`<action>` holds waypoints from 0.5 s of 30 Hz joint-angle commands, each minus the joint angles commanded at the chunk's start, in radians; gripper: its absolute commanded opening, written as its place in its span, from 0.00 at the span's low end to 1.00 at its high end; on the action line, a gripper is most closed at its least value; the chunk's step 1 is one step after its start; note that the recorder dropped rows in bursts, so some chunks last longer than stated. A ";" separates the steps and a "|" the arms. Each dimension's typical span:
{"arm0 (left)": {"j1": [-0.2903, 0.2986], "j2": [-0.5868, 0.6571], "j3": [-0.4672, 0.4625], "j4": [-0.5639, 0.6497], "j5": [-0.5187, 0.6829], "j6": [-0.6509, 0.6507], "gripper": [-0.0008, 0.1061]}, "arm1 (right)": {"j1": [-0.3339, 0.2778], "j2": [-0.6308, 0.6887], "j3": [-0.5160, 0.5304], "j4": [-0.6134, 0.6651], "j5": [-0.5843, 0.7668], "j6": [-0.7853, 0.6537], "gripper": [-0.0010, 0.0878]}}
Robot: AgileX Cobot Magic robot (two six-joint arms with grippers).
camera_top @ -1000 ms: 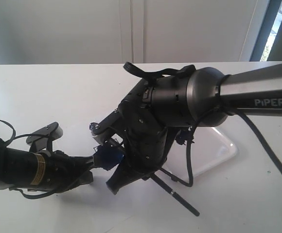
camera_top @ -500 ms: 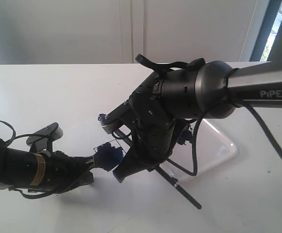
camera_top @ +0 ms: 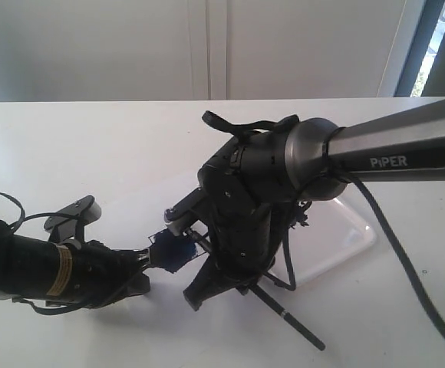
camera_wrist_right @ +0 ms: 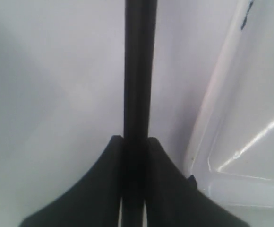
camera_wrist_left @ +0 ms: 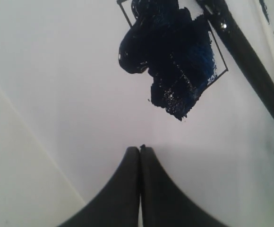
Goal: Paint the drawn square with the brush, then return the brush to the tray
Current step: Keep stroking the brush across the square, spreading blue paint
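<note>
The drawn square is blotched with wet dark blue paint that spills past its thin outline; from outside it shows as a blue patch. My right gripper is shut on the brush's black handle, which trails out low over the table and passes the square's edge. Its bristles are hidden. The right gripper points down just right of the square. The glossy tray lies behind that arm, its rim beside the handle. My left gripper is shut and empty, held well above the table.
White paper covers the table under both grippers, with its edge running past the left gripper. The right arm's bulky wrist and cables hang over the middle. A wall and window stand behind the table.
The right arm rose and swung right half a second ago, then dropped back down and left beside the square. The left arm has stayed put.
</note>
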 joint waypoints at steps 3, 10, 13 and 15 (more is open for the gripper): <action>0.000 0.000 0.000 0.000 0.002 0.006 0.01 | 0.000 -0.031 0.006 0.026 0.009 0.000 0.01; 0.000 0.000 0.000 0.000 0.026 0.008 0.01 | 0.000 -0.070 0.006 0.048 0.089 0.000 0.01; 0.000 0.000 0.000 0.000 0.026 0.008 0.01 | 0.000 -0.070 0.006 0.051 0.086 0.000 0.01; 0.000 0.000 0.000 0.000 0.026 0.010 0.01 | 0.000 -0.070 0.006 0.051 0.055 0.000 0.01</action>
